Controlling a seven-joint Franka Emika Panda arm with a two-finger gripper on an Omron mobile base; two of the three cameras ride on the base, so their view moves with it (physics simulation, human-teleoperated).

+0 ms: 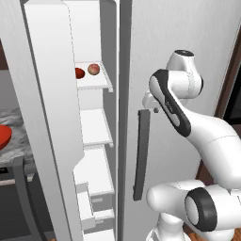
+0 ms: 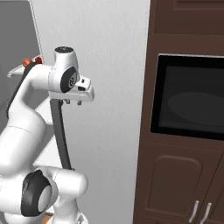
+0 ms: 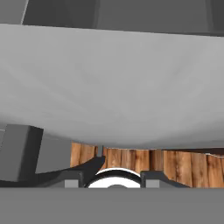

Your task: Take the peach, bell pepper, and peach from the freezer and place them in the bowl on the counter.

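Note:
The freezer [image 1: 96, 127] stands open, its white shelves showing. On an upper shelf the deep-red bell pepper [image 1: 79, 73] lies beside a pinkish peach [image 1: 94, 69], the peach to its right. The red bowl [image 1: 3, 135] shows partly at the far left on the marbled counter [image 1: 13, 118]. My gripper [image 1: 150, 108] [image 2: 72, 103] hangs open and holds nothing, in front of the closed wider fridge door, just above the top of that door's dark handle [image 1: 141, 155]. It is to the right of the freezer opening and lower than the fruit shelf.
The open freezer door [image 1: 44, 117] juts toward me between the counter and the shelves. A black oven [image 2: 192, 98] sits in dark brown cabinets right of the fridge. In the hand view the grey fridge door [image 3: 113, 87] is close, above wooden floor [image 3: 175, 162].

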